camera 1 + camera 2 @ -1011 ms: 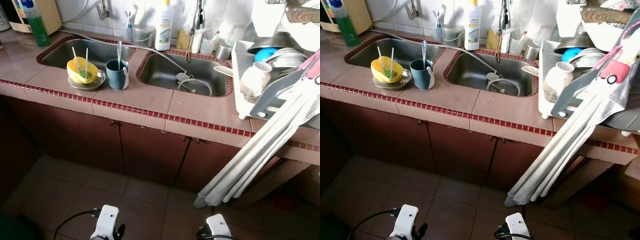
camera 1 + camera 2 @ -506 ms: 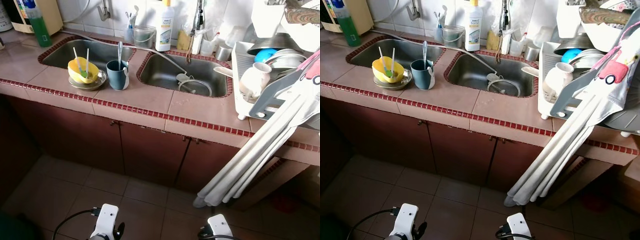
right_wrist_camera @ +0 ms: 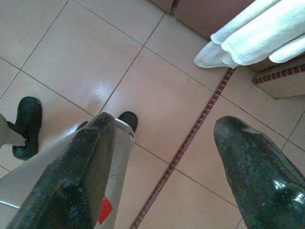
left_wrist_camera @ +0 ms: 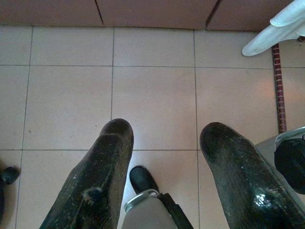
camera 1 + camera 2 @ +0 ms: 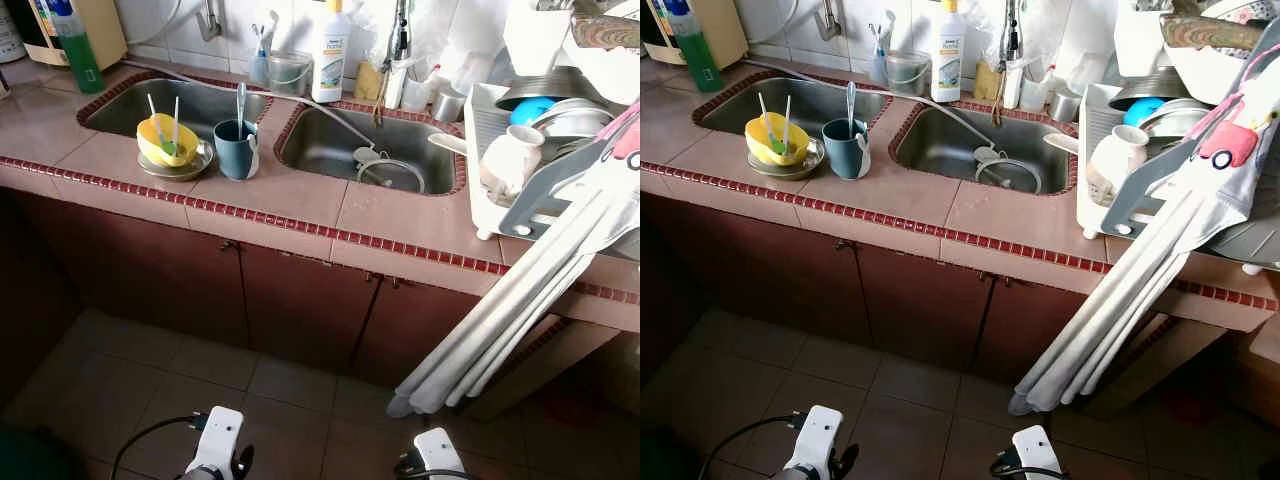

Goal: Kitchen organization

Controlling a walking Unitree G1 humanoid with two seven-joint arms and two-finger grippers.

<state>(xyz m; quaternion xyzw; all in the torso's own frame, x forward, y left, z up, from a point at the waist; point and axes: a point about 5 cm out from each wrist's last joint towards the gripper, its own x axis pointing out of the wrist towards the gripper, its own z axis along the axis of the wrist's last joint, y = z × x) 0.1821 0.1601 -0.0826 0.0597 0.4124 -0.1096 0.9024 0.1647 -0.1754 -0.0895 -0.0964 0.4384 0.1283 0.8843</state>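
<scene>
A tiled counter point(image 5: 280, 195) with two steel sinks stands ahead of me. On the counter in front of the left sink sit a yellow bowl point(image 5: 164, 142) with utensils, on a metal plate, and a teal cup point(image 5: 236, 148) holding a spoon. A pot lid point(image 5: 388, 172) lies in the right sink point(image 5: 330, 145). A white dish rack point(image 5: 520, 150) full of dishes stands at the counter's right. Both arms hang low over the floor. My left gripper point(image 4: 164, 138) is open above the tiles. My right gripper point(image 3: 164, 138) is open too, with nothing between its fingers.
A detergent bottle point(image 5: 328, 52), a clear tub and small containers line the back wall. A green bottle point(image 5: 76, 48) stands at the far left. A folded white cloth hangs from the rack down toward the floor. Brown cabinet doors point(image 5: 300, 300) face me across tiled floor.
The camera has shifted slightly, so the counter sits a little differently in the picture. The arms have barely moved and nothing on the counter has changed.
</scene>
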